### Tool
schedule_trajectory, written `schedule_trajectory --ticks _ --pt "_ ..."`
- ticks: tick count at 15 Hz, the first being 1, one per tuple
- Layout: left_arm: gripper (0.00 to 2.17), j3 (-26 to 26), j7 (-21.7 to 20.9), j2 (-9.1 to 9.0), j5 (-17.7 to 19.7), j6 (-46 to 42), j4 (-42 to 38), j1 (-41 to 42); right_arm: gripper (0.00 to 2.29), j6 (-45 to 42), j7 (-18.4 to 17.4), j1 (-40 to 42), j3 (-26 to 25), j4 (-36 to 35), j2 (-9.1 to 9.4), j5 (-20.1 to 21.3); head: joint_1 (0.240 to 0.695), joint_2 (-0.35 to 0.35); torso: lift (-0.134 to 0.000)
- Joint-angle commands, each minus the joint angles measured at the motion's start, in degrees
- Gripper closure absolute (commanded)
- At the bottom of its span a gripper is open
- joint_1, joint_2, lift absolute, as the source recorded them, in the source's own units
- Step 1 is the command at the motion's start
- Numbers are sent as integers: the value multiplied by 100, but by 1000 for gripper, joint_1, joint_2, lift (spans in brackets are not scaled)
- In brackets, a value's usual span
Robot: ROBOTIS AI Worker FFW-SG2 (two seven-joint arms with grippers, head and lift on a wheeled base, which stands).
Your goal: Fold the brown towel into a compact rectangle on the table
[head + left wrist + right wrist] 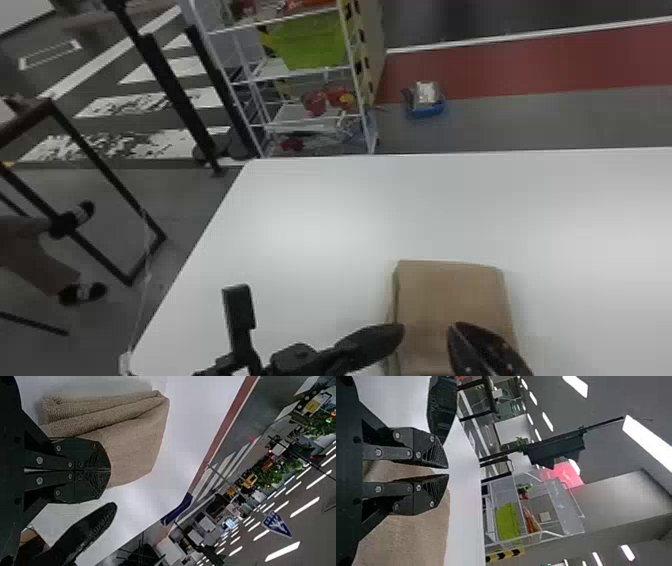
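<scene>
"Brown towel (450,295), folded thick, lies on your worktop (310,235). Where is it from your claws?"

"Your left claw (110,471) is by the towel's left side in the head view. Look past that claw's tips and you see the cloth lying a little to your right. Your right claw (448,471) is over the towel, so I think that one is nearer."

"Are your claws wide or narrow?"

"Your left one is squeezed together, with no cloth seen in it. Your right one is narrow, with a thin gap and nothing pinched."

"Which way does the towel's long side go?"

"It looks to run from your side toward the far edge, but you can't be sure. The towel's near end is cut off in the head view, and your right claw covers some of it."

"Do your claws touch it?"

"You can't tell. The left wrist view shows you layers along one side of the towel, but its underside is hidden. It looks almost done to me. If you need one more fold or a pat, find the towel's near end first, or you may grab just one layer."
</scene>
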Motion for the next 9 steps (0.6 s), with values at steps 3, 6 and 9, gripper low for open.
schedule_trajectory --ticks 3,6,9 --pt "1558 260 198 -24 28 -158 -158 -50 107 460 103 54 -863 -1118 5 -33 695 273 -123" --pt "6 586 400 -24 2 -281 -238 -323 107 1392 121 -140 -1592 -1812 5 11 695 217 -123" --pt "-1 524 945 -24 -157 -1793 -185 -411 107 2148 261 -360 -2225 -2181 5 2 695 164 -123"
